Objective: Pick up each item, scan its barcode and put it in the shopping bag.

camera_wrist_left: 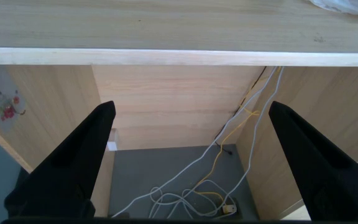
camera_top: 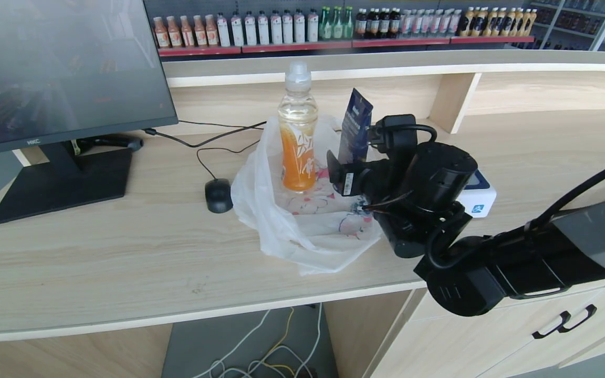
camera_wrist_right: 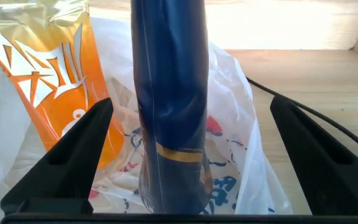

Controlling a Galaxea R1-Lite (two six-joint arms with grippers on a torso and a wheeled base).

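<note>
I see my right gripper (camera_wrist_right: 191, 106) spread wide either side of the upright packet (camera_wrist_right: 169, 93) at the bag (camera_top: 292, 236), beside the bottle (camera_top: 298, 157). My left gripper (camera_wrist_left: 191, 107) gapes wide in front of the counter's edge.

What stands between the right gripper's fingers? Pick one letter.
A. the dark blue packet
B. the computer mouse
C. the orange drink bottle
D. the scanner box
A: the right wrist view shows the dark blue packet upright between the spread fingers of the right gripper, with the orange drink bottle off beside it.
</note>
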